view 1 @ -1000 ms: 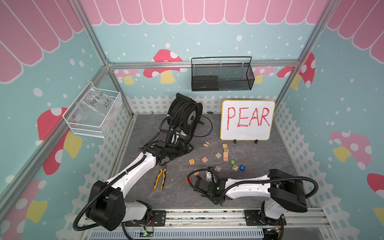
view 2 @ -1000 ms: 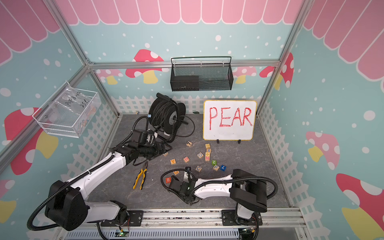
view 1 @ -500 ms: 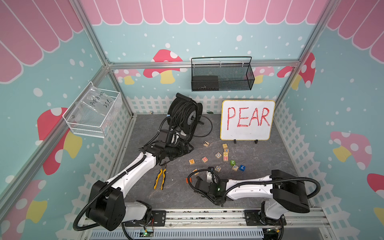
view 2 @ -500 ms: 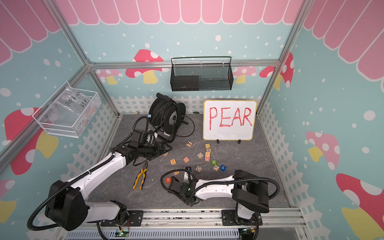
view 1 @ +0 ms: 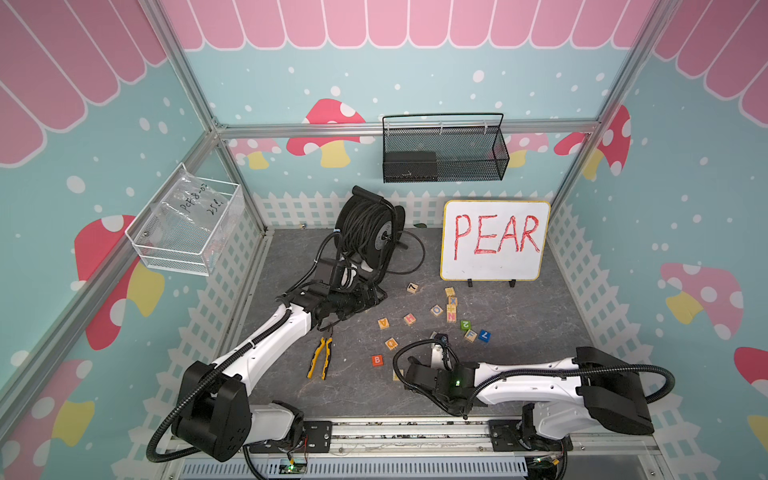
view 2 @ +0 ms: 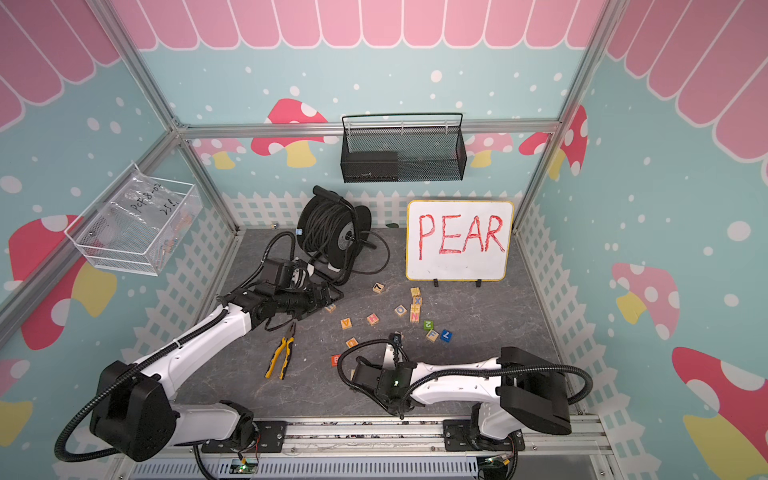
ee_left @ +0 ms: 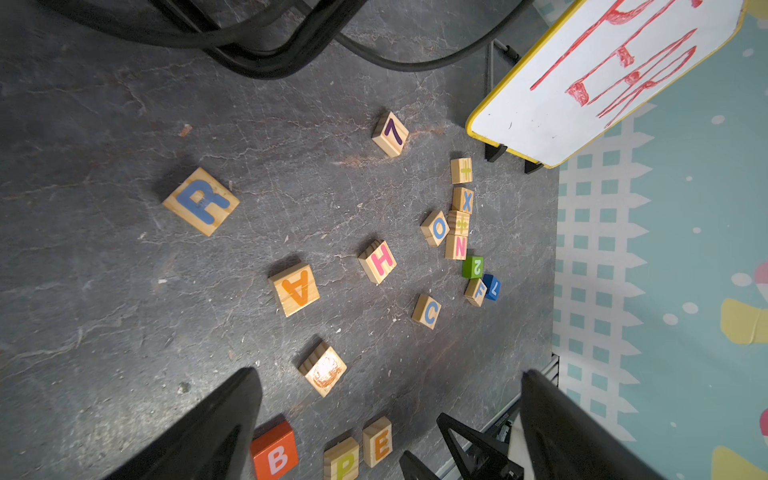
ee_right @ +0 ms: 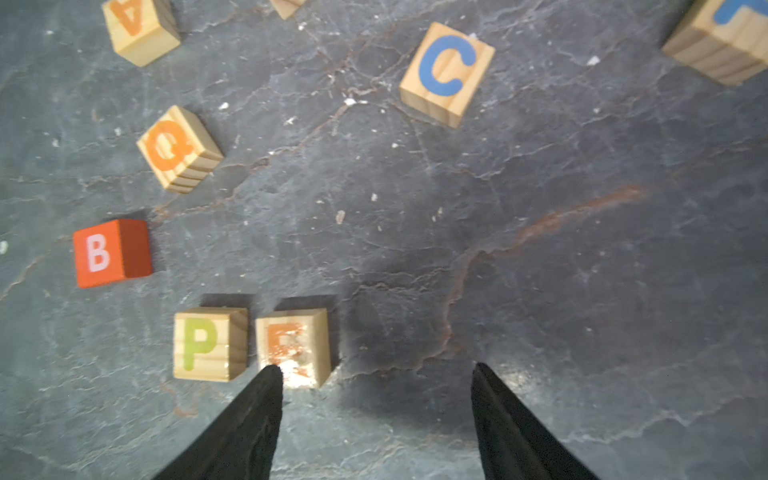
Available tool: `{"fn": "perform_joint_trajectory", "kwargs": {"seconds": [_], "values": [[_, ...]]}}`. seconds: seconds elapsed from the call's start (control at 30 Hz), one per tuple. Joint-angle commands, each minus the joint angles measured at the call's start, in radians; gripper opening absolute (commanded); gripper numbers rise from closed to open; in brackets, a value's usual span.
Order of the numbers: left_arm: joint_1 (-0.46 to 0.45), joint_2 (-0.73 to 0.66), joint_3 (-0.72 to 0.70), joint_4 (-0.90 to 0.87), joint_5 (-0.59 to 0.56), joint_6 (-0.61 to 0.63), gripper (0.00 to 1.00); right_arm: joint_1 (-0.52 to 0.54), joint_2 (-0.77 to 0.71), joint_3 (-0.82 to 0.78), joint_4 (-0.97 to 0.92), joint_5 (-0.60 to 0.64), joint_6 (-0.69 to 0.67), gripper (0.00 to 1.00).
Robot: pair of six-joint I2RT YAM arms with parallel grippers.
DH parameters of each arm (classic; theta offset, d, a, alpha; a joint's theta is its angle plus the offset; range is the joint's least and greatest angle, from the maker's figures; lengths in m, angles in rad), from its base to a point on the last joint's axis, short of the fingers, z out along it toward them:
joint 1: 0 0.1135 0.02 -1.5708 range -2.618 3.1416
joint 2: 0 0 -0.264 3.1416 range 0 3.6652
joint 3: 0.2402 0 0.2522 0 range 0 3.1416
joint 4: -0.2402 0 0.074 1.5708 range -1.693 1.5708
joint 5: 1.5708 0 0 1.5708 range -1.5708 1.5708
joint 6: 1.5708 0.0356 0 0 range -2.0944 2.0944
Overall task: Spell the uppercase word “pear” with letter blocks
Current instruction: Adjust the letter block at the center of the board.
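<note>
The letter blocks are small pale-wood cubes on the dark floor. The green P [ee_right: 210, 343] and orange E [ee_right: 293, 347] stand side by side, almost touching, near the front. My right gripper [ee_right: 374, 374] is open just in front of the E, with nothing between its fingers; one fingertip [ee_right: 268, 386] overlaps the E's near corner. The orange A [ee_left: 294, 289] and blue R [ee_left: 200, 201] lie apart farther back. My left gripper [ee_left: 388, 372] hangs wide open and empty above the floor, close to the R [view 2: 330, 308].
A red B cube [ee_right: 110, 253], a Q block [ee_right: 178, 147] and a C block [ee_right: 446, 72] lie near the P and E. Several other blocks are scattered before the PEAR whiteboard [view 1: 494, 241]. Yellow pliers [view 1: 320, 357] lie left of centre; a cable reel [view 1: 370, 232] stands at the back.
My right gripper has opened and let go of the E block, which now stands next to the P. The left arm has not moved.
</note>
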Motion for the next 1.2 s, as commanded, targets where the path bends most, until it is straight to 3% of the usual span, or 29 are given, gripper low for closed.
{"fn": "perform_joint_trajectory", "kwargs": {"seconds": [0.0,0.4,1.17], "values": [[0.008,0.004,-0.017,0.022,0.015,-0.014,0.99,0.008,0.011,-0.019,-0.075,0.03,0.063,0.75],[0.014,0.008,-0.017,0.024,0.017,-0.014,0.99,-0.006,0.044,-0.019,-0.048,0.051,0.01,0.83],[0.014,0.008,-0.02,0.028,0.023,-0.017,0.99,-0.032,0.115,0.016,0.009,0.015,-0.095,0.84]]}}
